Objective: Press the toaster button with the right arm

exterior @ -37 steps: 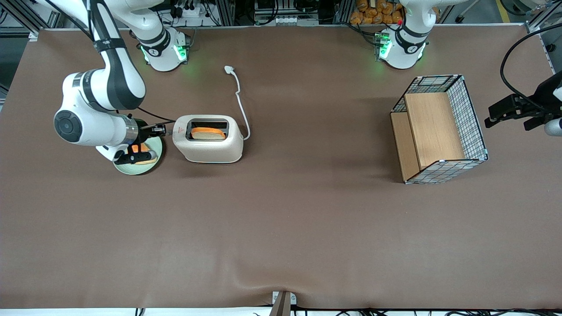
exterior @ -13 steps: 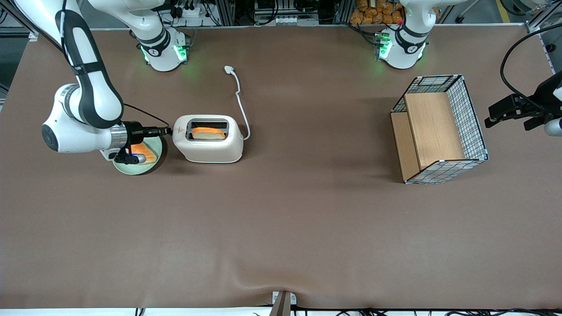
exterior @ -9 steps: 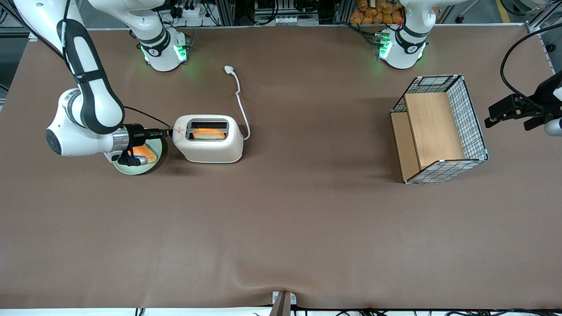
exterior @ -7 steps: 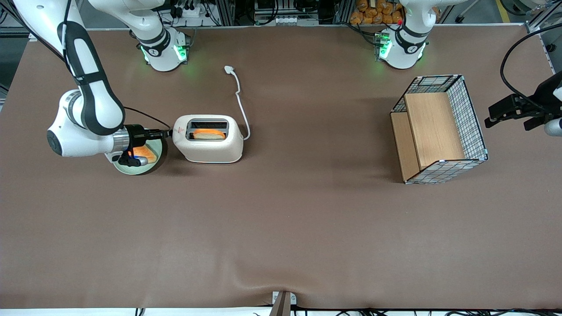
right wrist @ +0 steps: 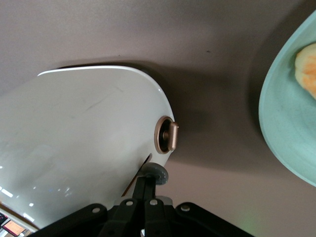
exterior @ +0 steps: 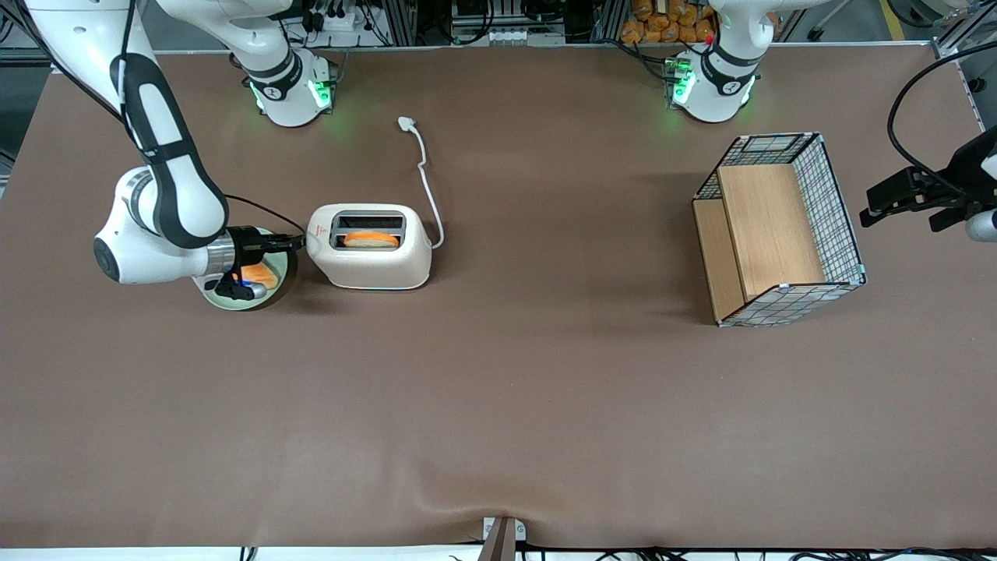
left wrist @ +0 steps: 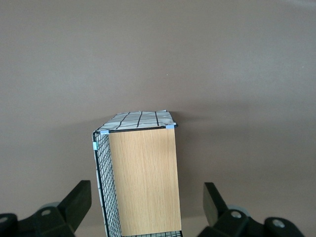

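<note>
Closed, fingers pressed together, the gripper (right wrist: pixel 146 190) rests on one copper toaster button (right wrist: pixel 156 174), at the narrow end of one cream rounded toaster (exterior: pixel 369 245) holding one bread slice (exterior: pixel 371 240). One green plate (exterior: pixel 282 273) lies under the gripper.
</note>
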Tool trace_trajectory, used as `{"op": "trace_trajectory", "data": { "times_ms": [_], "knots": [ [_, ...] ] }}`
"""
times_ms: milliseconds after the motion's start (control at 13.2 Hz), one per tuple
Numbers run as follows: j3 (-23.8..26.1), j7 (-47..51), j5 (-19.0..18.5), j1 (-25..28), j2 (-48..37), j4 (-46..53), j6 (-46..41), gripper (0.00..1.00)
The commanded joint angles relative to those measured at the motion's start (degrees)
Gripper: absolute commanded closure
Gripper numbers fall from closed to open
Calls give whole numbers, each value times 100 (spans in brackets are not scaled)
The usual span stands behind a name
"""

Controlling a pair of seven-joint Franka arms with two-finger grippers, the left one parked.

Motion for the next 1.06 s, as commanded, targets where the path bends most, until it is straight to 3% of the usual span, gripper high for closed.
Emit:
{"op": "trace_trajectory", "data": {
  "times_ms": [0,152,987],
  "knots": [
    [54,-163,188,-72,293,126,112,100],
    [54,-172,355,-72,407,144,129,100],
    [54,-163,452,-72,680,285,261,100]
  ]
}}
